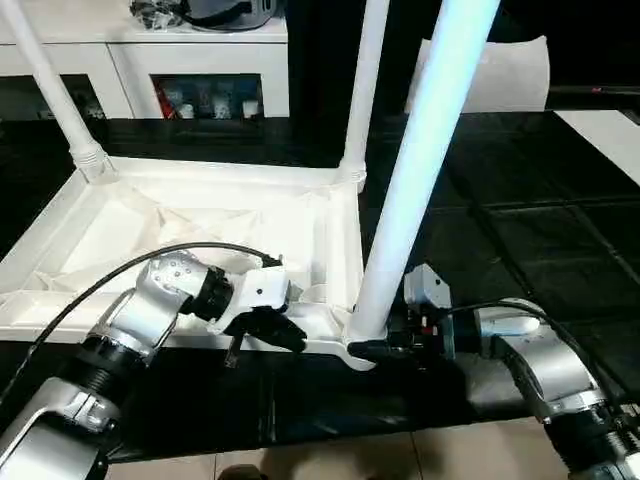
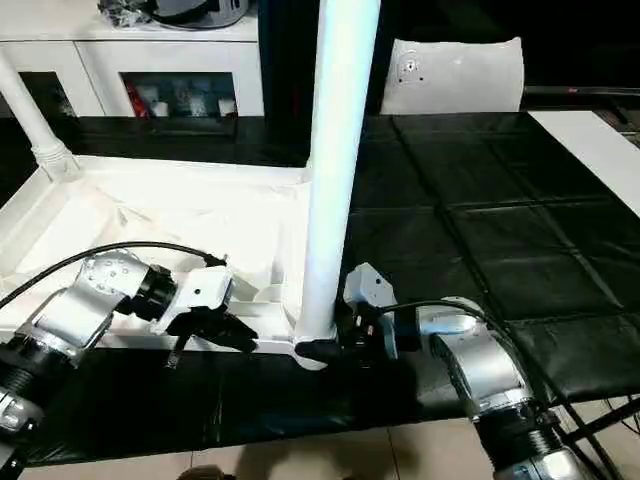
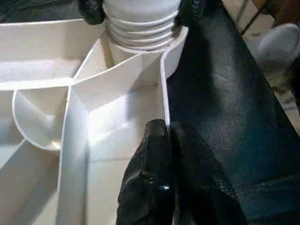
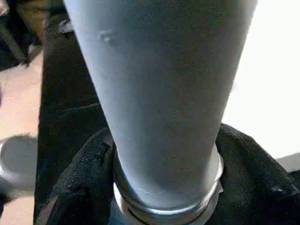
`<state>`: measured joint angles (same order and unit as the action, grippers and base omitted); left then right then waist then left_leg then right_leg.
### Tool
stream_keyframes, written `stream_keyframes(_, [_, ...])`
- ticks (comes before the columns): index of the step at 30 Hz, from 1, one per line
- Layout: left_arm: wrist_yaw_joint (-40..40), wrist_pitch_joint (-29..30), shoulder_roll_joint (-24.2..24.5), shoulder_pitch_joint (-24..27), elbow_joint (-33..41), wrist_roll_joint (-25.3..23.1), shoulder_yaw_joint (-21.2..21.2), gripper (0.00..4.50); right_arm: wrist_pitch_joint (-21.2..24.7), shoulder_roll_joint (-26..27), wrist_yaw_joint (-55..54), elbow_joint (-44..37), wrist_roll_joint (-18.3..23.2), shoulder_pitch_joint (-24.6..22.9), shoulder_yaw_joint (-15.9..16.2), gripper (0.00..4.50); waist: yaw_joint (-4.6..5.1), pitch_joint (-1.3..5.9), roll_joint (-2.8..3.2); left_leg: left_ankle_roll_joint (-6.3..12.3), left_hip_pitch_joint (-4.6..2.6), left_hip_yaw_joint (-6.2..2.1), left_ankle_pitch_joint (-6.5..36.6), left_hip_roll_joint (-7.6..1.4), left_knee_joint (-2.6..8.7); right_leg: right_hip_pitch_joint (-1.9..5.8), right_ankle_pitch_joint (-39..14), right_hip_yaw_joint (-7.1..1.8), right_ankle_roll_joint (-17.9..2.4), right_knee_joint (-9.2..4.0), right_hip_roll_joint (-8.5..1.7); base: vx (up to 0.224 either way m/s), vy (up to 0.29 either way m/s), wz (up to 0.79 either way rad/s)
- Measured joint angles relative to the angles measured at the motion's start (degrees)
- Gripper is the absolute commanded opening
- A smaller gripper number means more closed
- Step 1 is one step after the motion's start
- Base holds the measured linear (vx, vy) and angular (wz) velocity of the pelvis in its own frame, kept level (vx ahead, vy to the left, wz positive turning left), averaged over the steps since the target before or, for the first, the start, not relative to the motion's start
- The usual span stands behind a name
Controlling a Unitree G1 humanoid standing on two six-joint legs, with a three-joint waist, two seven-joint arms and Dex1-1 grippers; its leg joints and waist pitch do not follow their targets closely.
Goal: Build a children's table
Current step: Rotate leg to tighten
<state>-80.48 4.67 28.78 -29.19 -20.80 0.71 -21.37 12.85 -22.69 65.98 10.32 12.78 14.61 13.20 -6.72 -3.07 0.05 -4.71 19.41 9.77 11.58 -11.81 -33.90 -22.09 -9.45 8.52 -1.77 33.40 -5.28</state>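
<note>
One stiff, smooth leg (image 1: pixel 420 170) is gripped low, near its socket, by the right gripper (image 1: pixel 375 349), while the left gripper (image 1: pixel 262 338) is kept closed.

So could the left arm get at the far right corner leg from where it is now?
Probably not without shifting: the left gripper sits shut on the tabletop's near rim, and the near leg, clasped by the right gripper, stands beside that path to the far leg.
</note>
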Motion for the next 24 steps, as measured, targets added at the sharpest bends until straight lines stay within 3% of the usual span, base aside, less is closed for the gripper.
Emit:
stream_keyframes(6, [11.7,10.0,-4.2,2.6,2.9,-0.6,3.8,0.00,4.4,6.7,-15.7,-2.4,-2.2,-2.7,-4.3,2.72,0.99,0.00,-0.01,-0.02,-0.49,0.04,0.0,0.04,-0.06,0.27,0.0,-0.02,0.0,-0.14,0.00,0.000,0.000,0.00])
stream_keyframes(9, [20.4,16.7,-9.3,3.9,5.5,-2.7,6.3,0.00,8.2,14.0,-28.9,-2.3,-4.3,-2.4,-8.2,2.72,2.42,0.02,0.03,-0.02,-0.44,0.02,0.0,0.04,-0.12,0.28,0.0,0.09,0.0,-0.46,-0.02,0.000,0.000,0.00])
stream_keyframes(14, [33.6,24.3,-18.0,4.2,7.2,-4.5,7.8,0.00,13.5,22.4,-46.3,0.9,-7.0,2.7,-13.0,2.72,5.06,0.01,0.04,0.00,-0.30,-0.10,0.0,0.03,-0.27,0.35,0.0,0.37,0.0,-1.19,-0.02,0.000,0.000,0.00])
stream_keyframes(17, [38.1,26.8,-20.9,4.2,7.8,-4.9,8.2,0.00,14.0,24.3,-51.2,2.3,-7.8,4.5,-14.0,2.72,5.29,0.01,0.04,0.03,-0.28,-0.11,0.0,0.08,-0.27,0.34,0.0,0.38,0.0,-1.39,-0.03,0.000,0.000,0.00])
stream_keyframes(19, [39.2,27.0,-21.7,4.2,7.8,-4.9,8.2,0.00,13.8,24.5,-52.3,2.4,-8.2,4.8,-14.1,3.42,5.18,0.01,0.04,0.08,-0.24,-0.11,0.0,0.11,-0.26,0.30,0.0,0.29,0.1,-1.39,-0.03,0.000,0.000,0.00])
stream_keyframes(24, [39.8,27.1,-20.4,3.0,7.9,-5.3,8.7,0.00,12.7,27.6,-53.0,1.0,-8.0,3.4,-14.9,3.79,5.30,0.01,0.03,0.05,0.10,-0.06,0.1,0.14,0.17,-0.01,0.5,0.17,0.1,-1.28,0.01,0.000,0.000,0.00])
